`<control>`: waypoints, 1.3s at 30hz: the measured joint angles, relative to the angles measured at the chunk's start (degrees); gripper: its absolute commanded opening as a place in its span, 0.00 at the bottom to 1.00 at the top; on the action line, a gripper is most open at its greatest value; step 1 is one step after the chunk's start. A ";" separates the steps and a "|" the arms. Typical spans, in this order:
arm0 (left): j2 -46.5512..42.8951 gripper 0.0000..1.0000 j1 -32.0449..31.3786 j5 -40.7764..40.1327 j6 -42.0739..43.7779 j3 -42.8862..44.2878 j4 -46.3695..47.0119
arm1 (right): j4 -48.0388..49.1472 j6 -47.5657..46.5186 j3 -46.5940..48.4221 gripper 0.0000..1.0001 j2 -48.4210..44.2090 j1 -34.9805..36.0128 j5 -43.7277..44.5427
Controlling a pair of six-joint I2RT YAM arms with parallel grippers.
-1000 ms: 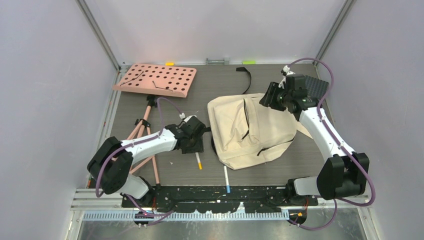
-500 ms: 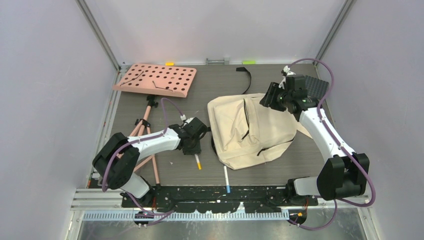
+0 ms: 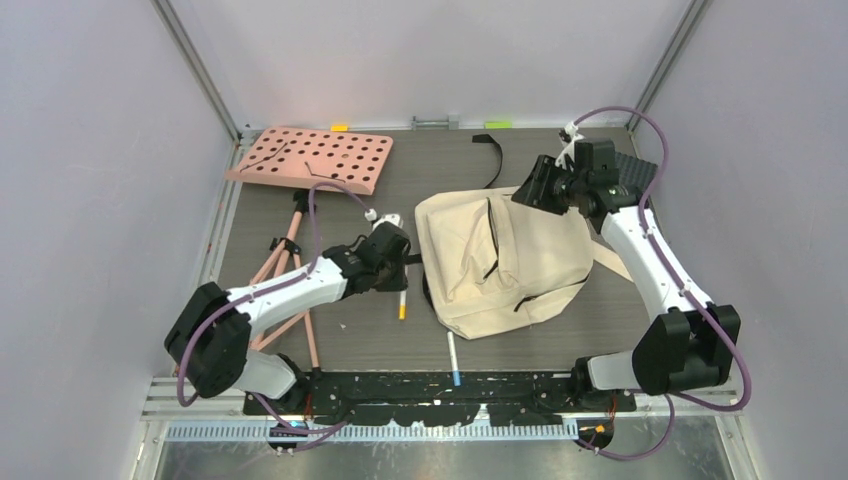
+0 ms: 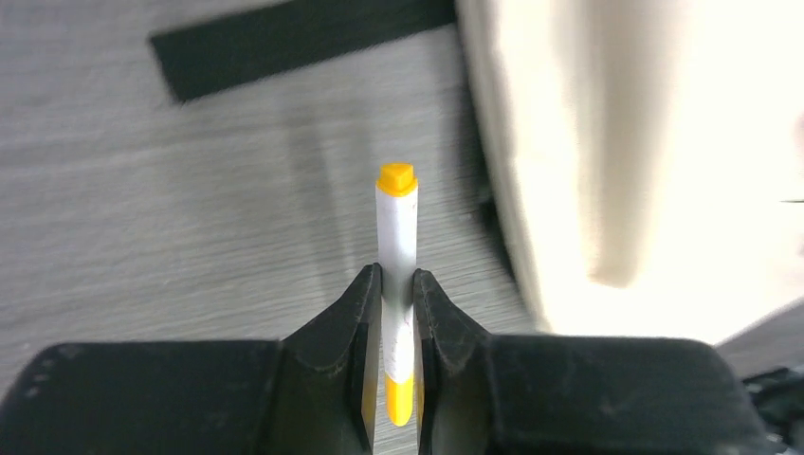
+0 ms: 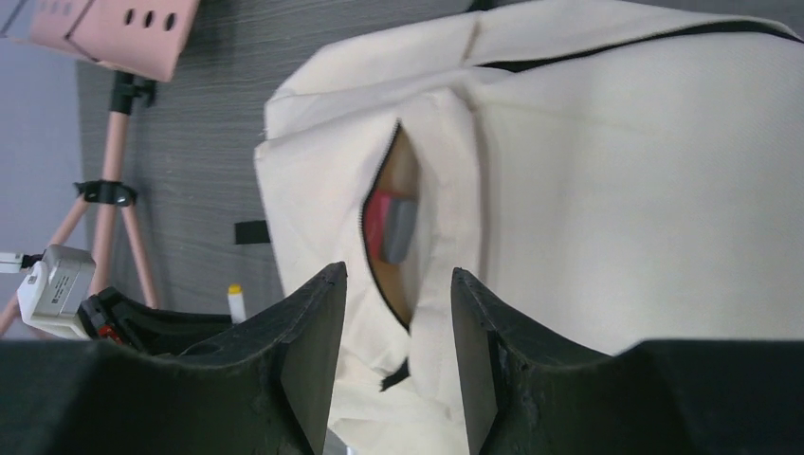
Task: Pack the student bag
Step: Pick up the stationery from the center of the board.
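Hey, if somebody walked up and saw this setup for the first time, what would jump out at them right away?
The big cream student bag sprawled across the right half of the table, its zip slot gaping with something red and grey inside. Just left of it, the left gripper pinches a white marker with yellow ends, while the right gripper hangs open above the slot.

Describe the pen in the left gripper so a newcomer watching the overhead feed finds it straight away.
Start at the big cream student bag and go to its left edge, where the left gripper sits. The white marker pinched in it has orange at both ends. The other pen, lying loose below the bag in the overhead view, has a blue tip.
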 measured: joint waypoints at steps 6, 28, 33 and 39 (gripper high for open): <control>-4.15 0.04 -0.39 3.41 3.17 2.69 7.50 | -2.43 0.02 7.76 0.55 6.36 1.27 -12.44; 0.70 0.03 -1.18 16.52 9.77 10.58 19.65 | -13.35 -2.78 16.33 0.44 21.42 12.76 -33.57; 0.74 0.03 -1.18 16.63 9.75 11.13 19.87 | -12.81 -2.54 16.48 0.37 21.81 12.74 -33.64; 0.98 0.10 -1.18 16.83 9.73 11.41 20.39 | -12.37 -2.56 16.48 0.08 22.71 12.90 -34.03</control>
